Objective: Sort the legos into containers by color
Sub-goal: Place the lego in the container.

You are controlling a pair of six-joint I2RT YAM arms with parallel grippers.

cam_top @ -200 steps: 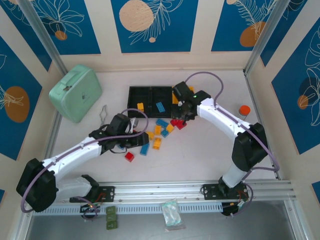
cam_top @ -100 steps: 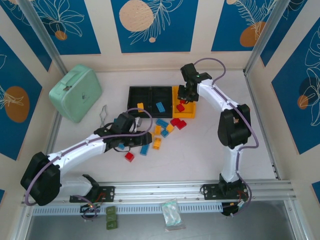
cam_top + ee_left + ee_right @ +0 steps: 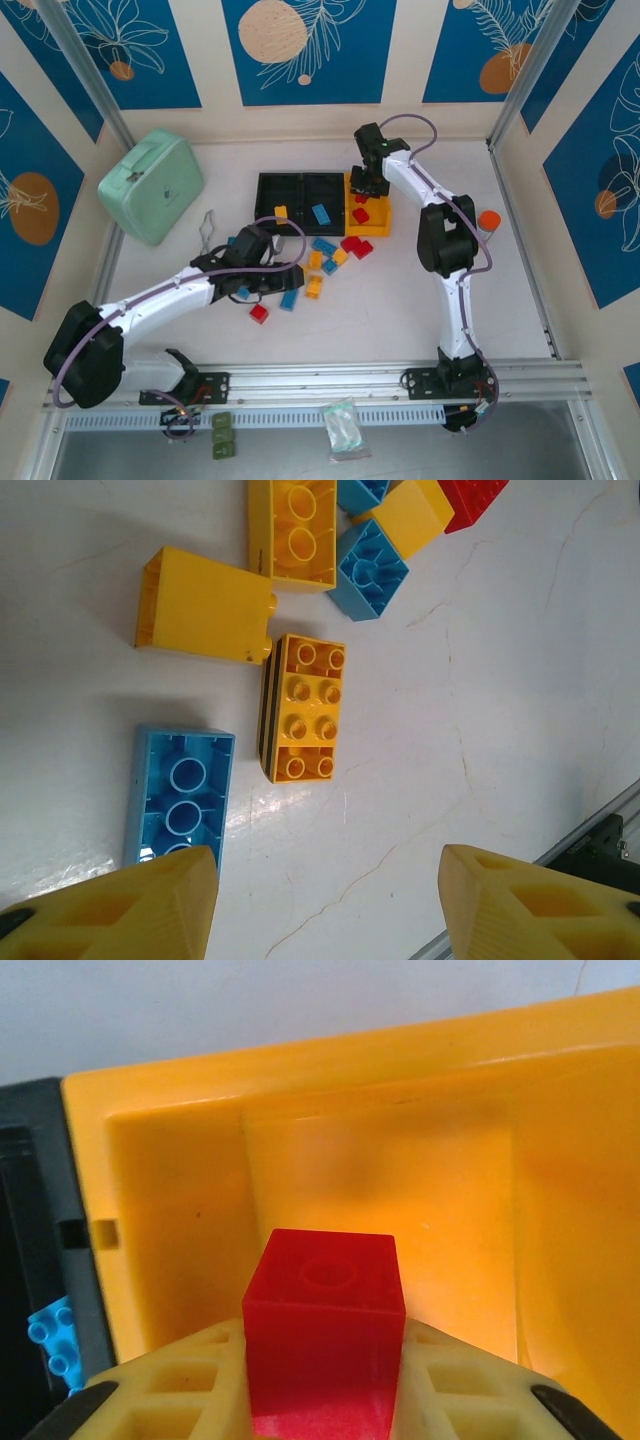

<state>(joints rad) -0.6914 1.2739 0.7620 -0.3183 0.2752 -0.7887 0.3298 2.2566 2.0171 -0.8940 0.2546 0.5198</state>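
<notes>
Right gripper (image 3: 325,1380): carried from the loose legos (image 3: 322,258) to above the yellow bin (image 3: 560,1160) at the row's right end; red brick (image 3: 325,1305) clamped, release judged next. Left gripper (image 3: 325,905): jaws apart, empty, held over a yellow brick (image 3: 300,708).

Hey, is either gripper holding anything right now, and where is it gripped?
The right gripper pinches a red lego by two opposite side faces, above the yellow bin. The left gripper is open, holding nothing.
</notes>
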